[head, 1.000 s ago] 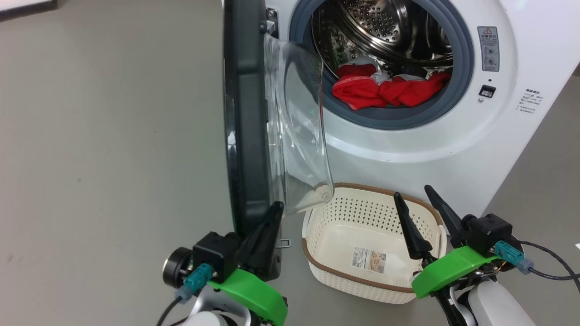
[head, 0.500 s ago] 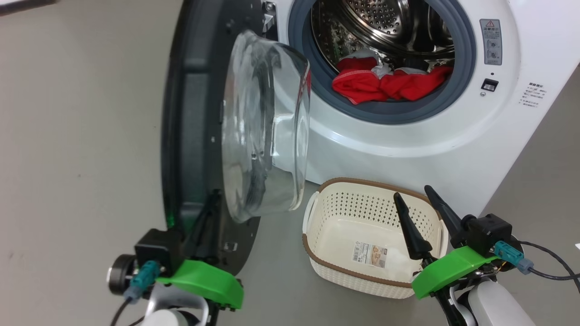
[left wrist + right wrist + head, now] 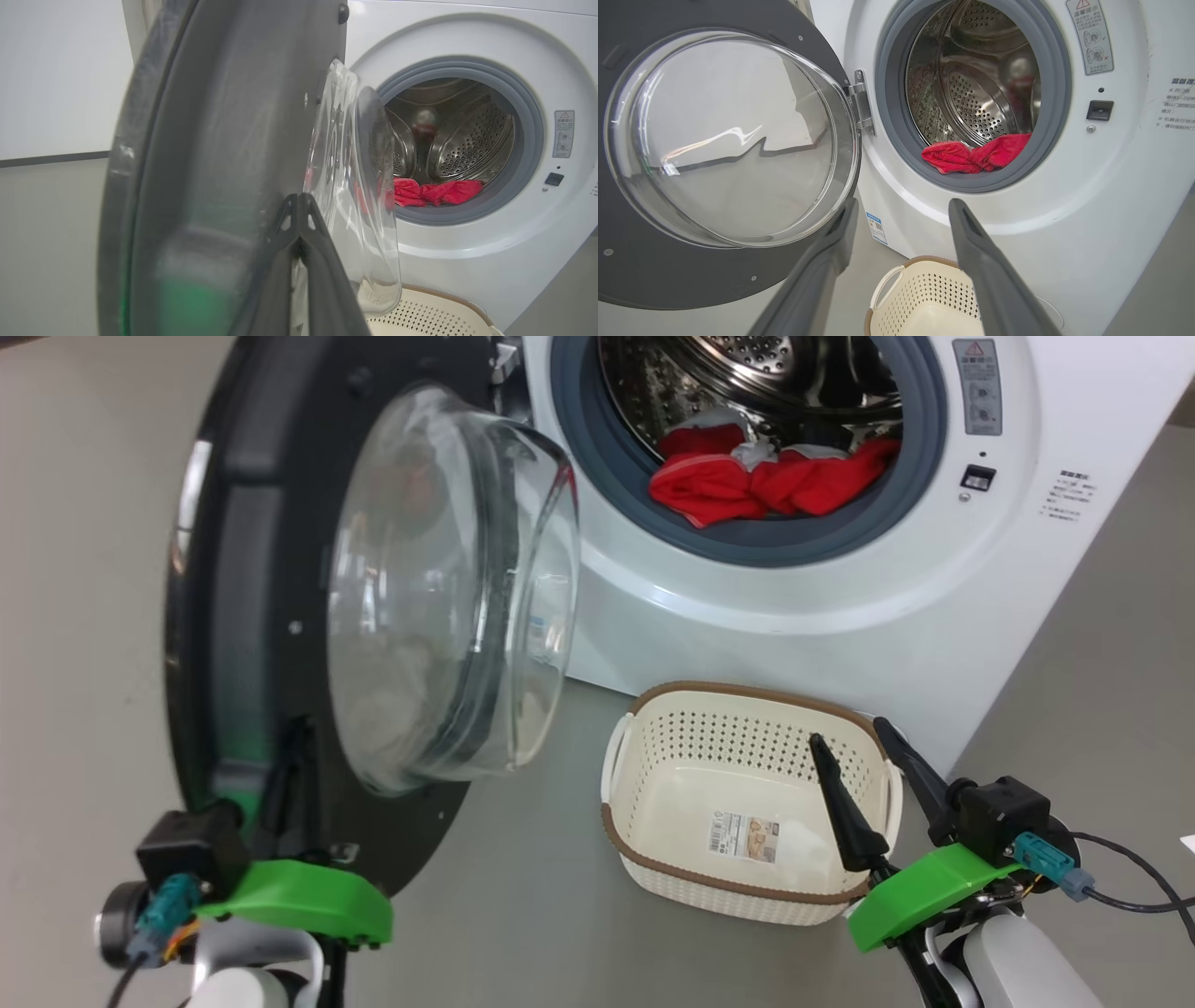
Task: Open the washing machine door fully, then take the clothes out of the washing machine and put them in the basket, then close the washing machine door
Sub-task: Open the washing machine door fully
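The washing machine door (image 3: pixel 233 569) stands swung out to the left, its clear bulging window (image 3: pixel 439 597) facing the white washing machine (image 3: pixel 840 616). My left gripper (image 3: pixel 297 728) is shut, with its fingers lying against the inner side of the door's lower black rim; in the left wrist view the closed gripper (image 3: pixel 298 198) rises beside the door (image 3: pixel 224 116). Red clothes (image 3: pixel 747 485) lie at the front of the steel drum, also seen as clothes (image 3: pixel 976 156) past my open right gripper (image 3: pixel 903 203). That right gripper (image 3: pixel 849 732) hovers over the right side of the basket (image 3: pixel 738 891), which holds nothing but its label.
The basket stands on the grey floor (image 3: pixel 523 896) right in front of the machine, under the door opening. The grey rubber gasket (image 3: pixel 747 546) rings the opening. A black cable (image 3: pixel 1130 868) trails from my right wrist. Open floor lies left of the door.
The door has swung much further open to the left, and my shut left gripper has gone left with it. The head view shifted slightly. My right gripper has stayed put.
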